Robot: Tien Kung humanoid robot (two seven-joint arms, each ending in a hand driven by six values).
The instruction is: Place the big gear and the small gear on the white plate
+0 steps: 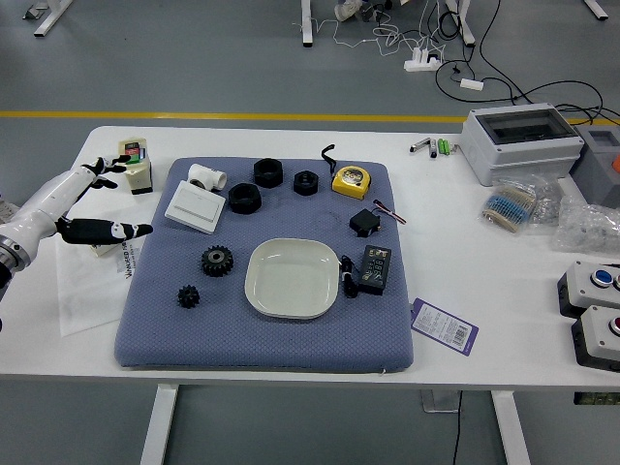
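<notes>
- At far left, my left robot hand hangs over the table, beside the blue mat; its fingers are spread and it grasps nothing. I judge this is the approach to a first pick, with neither gear on the plate.
- Next, on the mat's left part, lies the small gear, black and toothed, nearer me than the big gear and well apart from the plate.
- Slightly right and farther from me sits the big gear, also black, between the small gear and the plate. Which gear comes first I can't tell; either calls for me to bring the hand rightward, lower it over the teeth and close on the rim.
- Around the mat's middle, the white plate lies flat, nothing on it. Each gear should be lifted over its raised edge, since dragging could shove the plate.
- Just right of the plate, a black cable lies close by; I'd release the gears away from that side.
- My right arm is out of view.
</notes>
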